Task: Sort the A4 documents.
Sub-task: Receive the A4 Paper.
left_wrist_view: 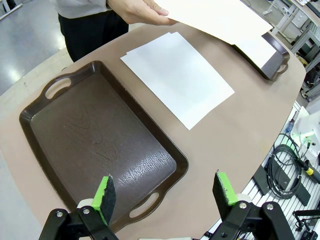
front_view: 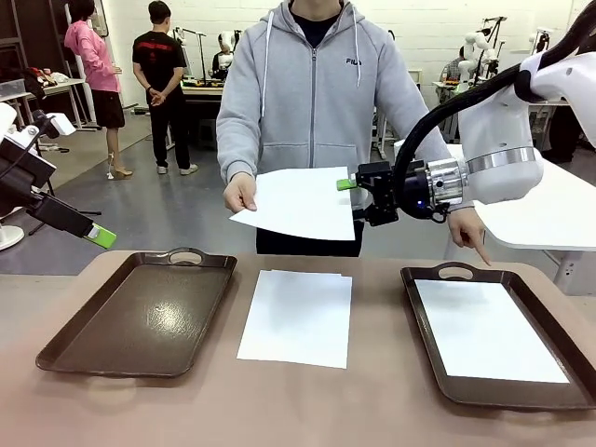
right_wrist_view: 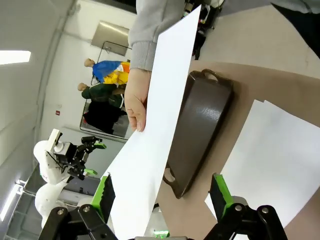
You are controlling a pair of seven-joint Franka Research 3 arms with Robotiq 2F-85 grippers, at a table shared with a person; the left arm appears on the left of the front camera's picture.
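Note:
A person's hand [front_view: 240, 194] holds one white A4 sheet [front_view: 298, 203] in the air over the table's far edge. My right gripper [front_view: 352, 200] is at the sheet's right edge, jaws open, with the sheet [right_wrist_view: 155, 135] passing between its green pads close to the left one. More A4 documents lie in a small stack [front_view: 296, 317] on the table's middle, and one sheet [front_view: 484, 331] lies in the right brown tray [front_view: 438, 275]. My left gripper [front_view: 101, 237] hovers open at the far left, above the near end of the left tray [left_wrist_view: 95, 140].
The left brown tray [front_view: 140, 312] holds nothing. The person's other hand [front_view: 475, 237] points down at the right tray's far end. The person stands at the table's far side. A white table stands at the right beyond my right arm.

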